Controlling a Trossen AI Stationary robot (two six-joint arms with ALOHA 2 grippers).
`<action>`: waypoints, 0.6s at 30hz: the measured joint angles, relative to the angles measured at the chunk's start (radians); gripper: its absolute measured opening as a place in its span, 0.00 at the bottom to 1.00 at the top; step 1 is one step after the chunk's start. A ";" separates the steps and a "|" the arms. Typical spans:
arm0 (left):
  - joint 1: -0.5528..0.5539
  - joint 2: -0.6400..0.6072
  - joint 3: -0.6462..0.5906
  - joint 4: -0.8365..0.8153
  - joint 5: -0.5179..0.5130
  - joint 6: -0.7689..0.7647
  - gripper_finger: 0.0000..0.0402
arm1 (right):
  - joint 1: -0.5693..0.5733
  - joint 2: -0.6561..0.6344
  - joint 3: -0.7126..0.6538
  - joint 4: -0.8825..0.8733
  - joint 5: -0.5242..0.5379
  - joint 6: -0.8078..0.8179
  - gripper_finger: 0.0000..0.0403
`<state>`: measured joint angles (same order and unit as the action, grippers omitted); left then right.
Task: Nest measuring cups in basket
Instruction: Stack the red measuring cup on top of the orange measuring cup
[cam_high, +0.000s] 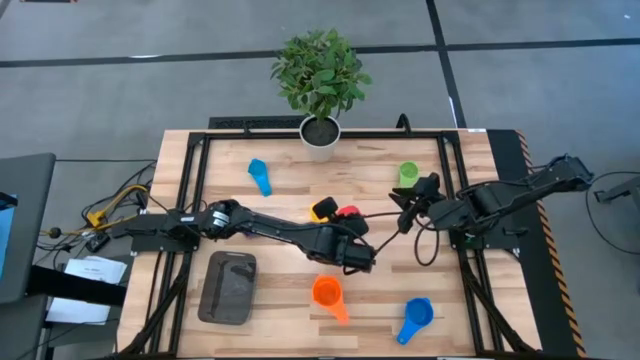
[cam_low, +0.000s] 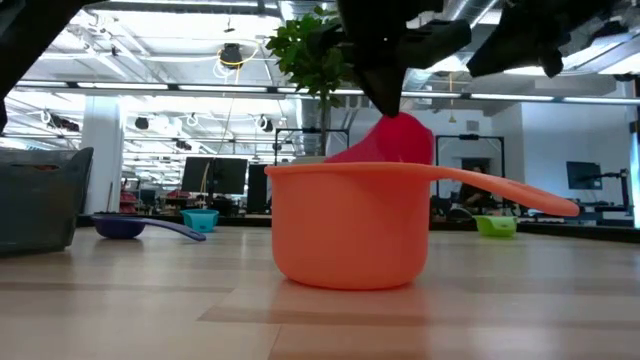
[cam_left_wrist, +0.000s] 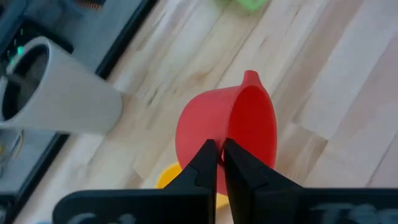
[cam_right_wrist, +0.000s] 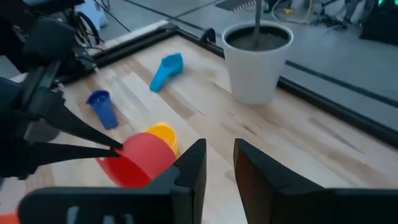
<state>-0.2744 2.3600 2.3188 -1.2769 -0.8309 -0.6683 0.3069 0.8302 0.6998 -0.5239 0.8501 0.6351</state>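
Observation:
My left gripper (cam_high: 346, 222) is shut on the red cup (cam_left_wrist: 249, 124) at mid-table, beside the yellow cup (cam_high: 322, 208). My right gripper (cam_high: 413, 206) is open, a little to the right of the red cup (cam_right_wrist: 137, 158) and facing it. The orange cup (cam_high: 328, 293) and the medium blue cup (cam_high: 415, 318) stand near the near edge. The light blue cup (cam_high: 260, 176) and the green cup (cam_high: 408, 175) sit farther back. The dark blue cup (cam_right_wrist: 101, 106) stands upright to the left of the yellow one (cam_right_wrist: 163, 134). The dark grey basket (cam_high: 227, 287) lies at the near left. My left gripper pinches the red cup's wall at the rim (cam_left_wrist: 221, 146), one finger (cam_left_wrist: 239, 168) inside and one finger (cam_left_wrist: 202, 168) outside. The fingers slant down from the near side. The cup is tipped with its mouth sideways and looks lifted off the table.
The white plant pot (cam_high: 320, 138) stands at the far edge, in the middle. Black frame rails (cam_high: 195, 190) run along the table's left and right sides. Bare wood shows between the basket and the orange cup.

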 joint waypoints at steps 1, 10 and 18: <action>0.000 0.000 0.001 -0.007 -0.004 -0.004 0.00 | 0.000 -0.006 0.000 0.011 0.000 -0.016 0.25; -0.008 -0.001 0.001 -0.070 -0.019 -0.019 0.00 | 0.052 -0.003 -0.003 0.119 -0.002 -0.161 0.19; -0.002 -0.040 0.000 -0.013 0.046 0.064 0.00 | 0.058 0.009 -0.001 0.202 -0.035 -0.203 0.15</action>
<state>-0.2765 2.3203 2.3192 -1.2901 -0.7851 -0.6047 0.3653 0.8388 0.6987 -0.3224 0.8148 0.4323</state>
